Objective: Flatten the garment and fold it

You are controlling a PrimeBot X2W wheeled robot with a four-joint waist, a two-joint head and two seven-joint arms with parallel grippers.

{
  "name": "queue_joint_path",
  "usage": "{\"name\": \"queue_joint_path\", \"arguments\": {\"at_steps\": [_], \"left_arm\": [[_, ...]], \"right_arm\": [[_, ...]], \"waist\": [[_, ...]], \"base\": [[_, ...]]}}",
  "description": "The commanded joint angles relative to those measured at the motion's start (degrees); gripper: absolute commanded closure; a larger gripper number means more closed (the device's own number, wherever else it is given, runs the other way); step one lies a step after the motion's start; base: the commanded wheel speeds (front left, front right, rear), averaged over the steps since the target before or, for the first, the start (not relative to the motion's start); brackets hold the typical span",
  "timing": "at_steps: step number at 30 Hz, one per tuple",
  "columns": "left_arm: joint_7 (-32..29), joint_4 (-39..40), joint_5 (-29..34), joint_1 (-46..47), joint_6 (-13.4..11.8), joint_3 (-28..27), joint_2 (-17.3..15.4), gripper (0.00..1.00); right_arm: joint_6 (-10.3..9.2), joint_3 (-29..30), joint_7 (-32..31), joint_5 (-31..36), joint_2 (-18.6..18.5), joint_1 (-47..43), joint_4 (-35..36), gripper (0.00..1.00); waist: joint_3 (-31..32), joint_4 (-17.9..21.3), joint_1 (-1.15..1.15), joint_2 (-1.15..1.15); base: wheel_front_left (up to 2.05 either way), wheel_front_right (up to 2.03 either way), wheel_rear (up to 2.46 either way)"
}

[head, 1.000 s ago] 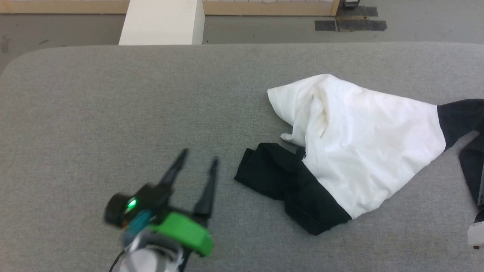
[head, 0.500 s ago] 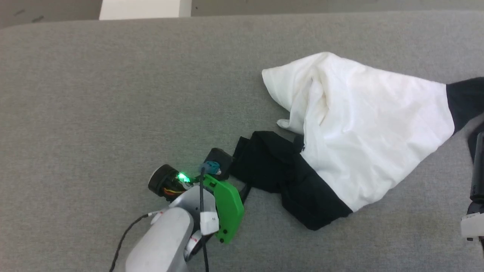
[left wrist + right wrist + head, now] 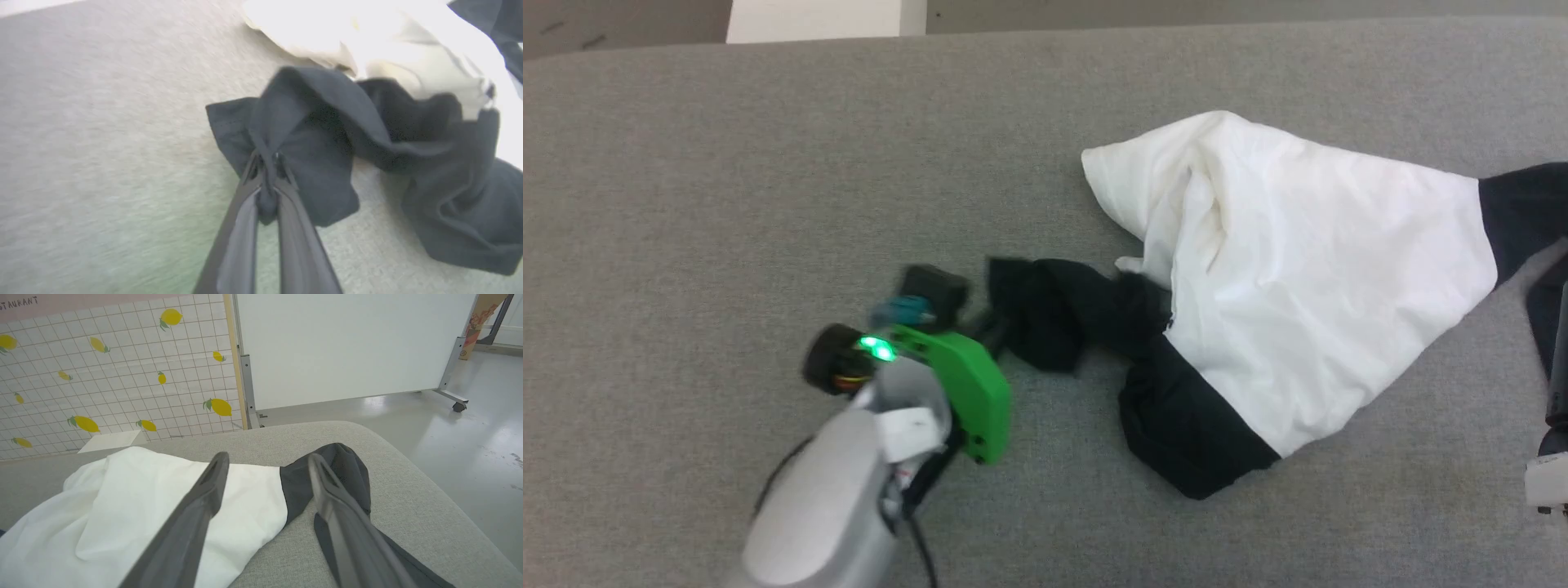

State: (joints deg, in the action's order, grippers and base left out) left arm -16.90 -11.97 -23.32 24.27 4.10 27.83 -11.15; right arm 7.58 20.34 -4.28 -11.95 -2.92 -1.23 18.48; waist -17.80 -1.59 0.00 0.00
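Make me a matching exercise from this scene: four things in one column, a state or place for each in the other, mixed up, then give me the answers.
Column one
1. left gripper
2. right gripper
3. garment
4. white box

Column two
A. bunched up on the grey table
B. jaws shut on a black fold of cloth
C. past the table's far edge
D. jaws wide apart, holding nothing

Pairs: 1-B, 2-D, 3-A, 4-C
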Motion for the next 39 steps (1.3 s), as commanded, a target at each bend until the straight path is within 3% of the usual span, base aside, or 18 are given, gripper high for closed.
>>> {"name": "queue_joint_path", "arguments": {"at_steps": [1, 10, 14, 18, 20, 21, 22, 23, 28, 33, 39], "left_arm": [[1.24, 2.77, -1.31, -1.71, -1.61, -2.66, -1.40, 1.00], [3.62, 24.09, -7.15, -20.23, -13.85, -23.48, -10.98, 1.00], [6.23, 26.22, -8.80, -31.64, -18.57, -31.68, -10.96, 1.00], [7.20, 24.03, -9.89, -40.11, -20.94, -34.64, -9.06, 1.00], [8.45, 23.29, -10.28, -41.65, -20.93, -34.49, -7.70, 1.00], [9.23, 23.28, -10.64, -41.66, -20.56, -34.17, -6.94, 0.75], [10.30, 23.45, -11.41, -41.26, -19.99, -33.77, -5.79, 0.04], [10.96, 23.65, -12.03, -40.81, -19.50, -33.40, -4.96, 0.00], [13.61, 27.38, -13.94, -35.90, -15.67, -31.49, -3.76, 0.00], [13.28, 33.95, -10.75, -28.03, -12.71, -28.02, -6.83, 0.00], [7.26, 30.61, -4.70, -13.38, -8.12, -16.26, -8.54, 0.00]], "right_arm": [[-0.09, 0.14, 0.10, -0.47, 0.04, -0.05, -0.28, 0.00], [-0.09, 0.11, -0.50, -0.80, 0.04, -1.40, -0.69, 0.00], [-0.09, 0.25, -0.89, -0.57, 0.04, -1.75, -0.76, 0.00], [-0.09, 0.69, -1.32, -0.24, 0.04, -1.98, -0.88, 0.00], [-0.09, 1.00, -1.57, -0.07, 0.04, -2.18, -0.99, 0.00], [-0.09, 1.09, -1.67, -0.03, 0.04, -2.25, -1.04, 0.00], [-0.09, 1.16, -1.78, -0.01, 0.04, -2.30, -1.11, 0.00], [-0.09, 1.09, -1.90, 0.02, 0.04, -2.32, -1.14, 0.00], [-0.09, 0.34, -2.54, 0.14, 0.04, -2.19, -1.18, 0.00], [-0.09, 0.06, -2.94, 0.23, 0.04, -1.93, -0.67, 0.00], [-0.09, -0.59, -3.19, 0.33, 0.04, -0.94, 0.60, 0.00]], "waist": [[1.71, -1.55, 0.00, 0.00], [3.86, -4.46, 0.00, 0.00], [3.97, -4.84, 0.00, 0.00], [3.94, -4.86, 0.00, 0.00], [3.99, -5.13, 0.00, 0.00], [4.05, -5.26, 0.00, 0.00], [4.15, -5.42, 0.00, 0.00], [4.24, -5.53, 0.00, 0.00], [4.89, -5.99, 0.00, 0.00], [4.34, -5.87, 0.00, 0.00], [1.25, -4.50, 0.00, 0.00]], "base": [[0.00, 0.00, 0.00], [0.00, 0.00, 0.00], [0.00, 0.00, 0.00], [0.00, 0.00, 0.00], [0.00, 0.00, 0.00], [0.00, 0.00, 0.00], [0.00, 0.00, 0.00], [0.00, 0.00, 0.00], [0.00, 0.00, 0.00], [0.00, 0.00, 0.00], [0.00, 0.00, 0.00]]}}
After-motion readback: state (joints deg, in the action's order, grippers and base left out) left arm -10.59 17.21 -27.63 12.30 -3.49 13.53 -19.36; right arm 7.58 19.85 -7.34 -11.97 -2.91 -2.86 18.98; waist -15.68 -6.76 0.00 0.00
